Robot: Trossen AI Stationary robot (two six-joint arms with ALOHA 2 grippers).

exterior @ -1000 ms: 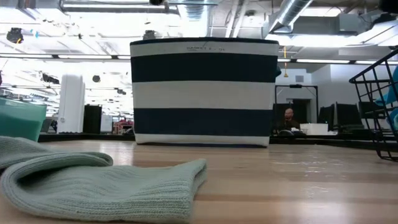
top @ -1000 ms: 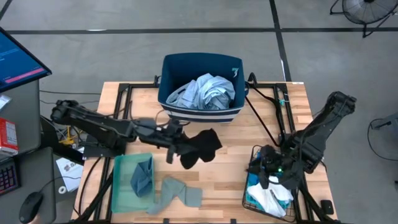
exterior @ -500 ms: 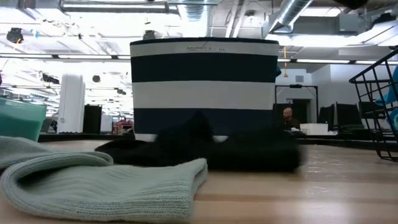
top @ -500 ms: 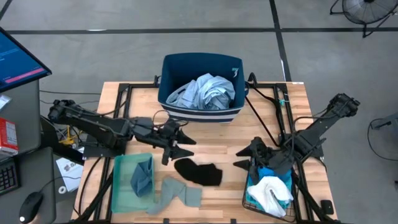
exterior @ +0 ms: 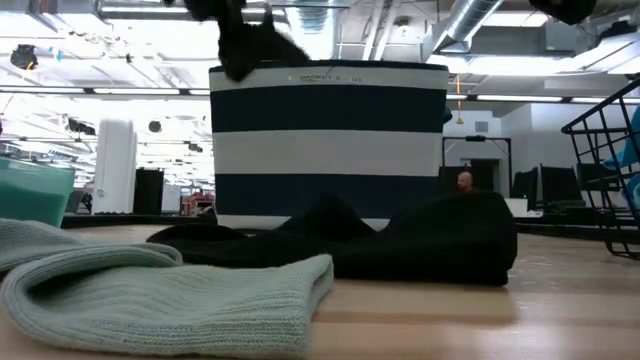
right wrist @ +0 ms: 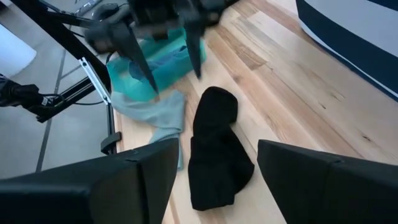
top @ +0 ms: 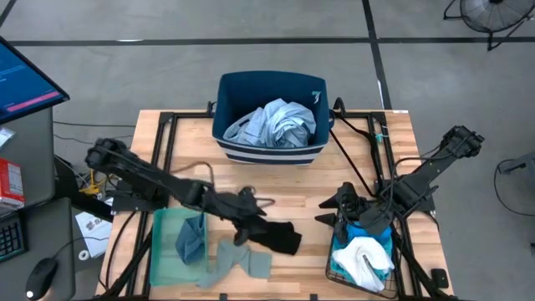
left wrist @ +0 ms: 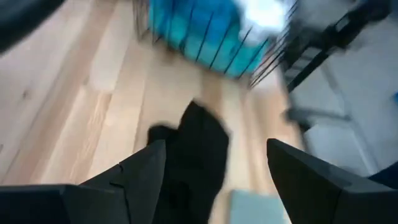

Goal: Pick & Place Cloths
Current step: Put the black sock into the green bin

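Note:
The small black cloth point(top: 276, 237) lies flat on the wooden table point(top: 351, 159), near its front middle; it also shows in the low view point(exterior: 400, 240). My left gripper point(top: 251, 224) hangs open well above the cloth's left end, its fingers spread with the cloth below them point(left wrist: 199, 155), clear of it in the low view point(exterior: 240, 40). My right gripper point(top: 328, 211) is open over the left rim of the wire basket point(top: 332, 255), facing the black cloth point(right wrist: 217, 149). A pale blue-white shirt point(top: 276, 124) fills the navy striped bin point(top: 230, 88).
The wire basket holds a white cloth point(top: 359, 259) and a turquoise one point(top: 361, 234). A pale green tray point(top: 167, 251) at the front left holds a grey-blue cloth point(top: 191, 238). A grey-green cloth point(top: 238, 259) lies beside it, close to the black cloth.
My left gripper has opened and let go of the black cloth, which fell from hanging in the air to lying flat on the table. The gripper then went down over the cloth. My right gripper has moved a little toward the left.

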